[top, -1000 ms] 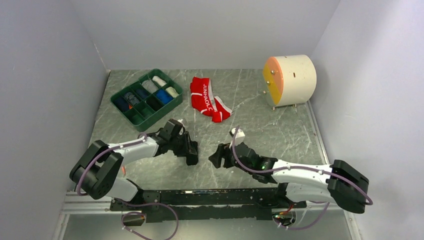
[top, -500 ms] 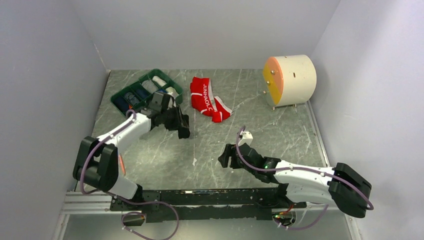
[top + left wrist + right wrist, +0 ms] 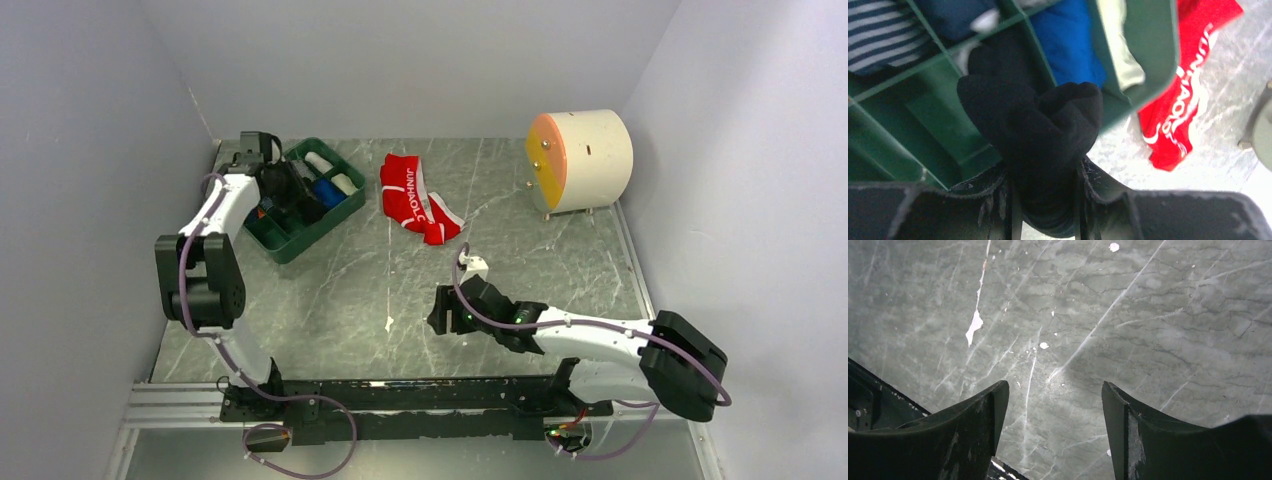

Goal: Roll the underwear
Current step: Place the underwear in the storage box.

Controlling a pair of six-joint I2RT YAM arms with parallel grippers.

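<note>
My left gripper [image 3: 296, 196] is shut on the rolled black underwear [image 3: 1033, 125] and holds it over the green divided tray [image 3: 300, 243], above a compartment near the tray's middle [image 3: 893, 145]. The black roll bulges out past the fingertips. The red underwear [image 3: 415, 198] with the white-lettered waistband lies crumpled on the table right of the tray; it also shows in the left wrist view [image 3: 1183, 95]. My right gripper [image 3: 437, 312] is open and empty, low over bare table in front [image 3: 1054, 405].
The tray's compartments hold several rolled items: striped [image 3: 883, 30], blue [image 3: 1068, 35] and cream [image 3: 1120, 45]. A cream drum with an orange face [image 3: 580, 158] stands at the back right. Grey walls close in the table's left, back and right sides.
My left arm has swung from the table's front middle back and left to the tray, carrying the black roll. The right gripper has shifted only slightly and stays open.
</note>
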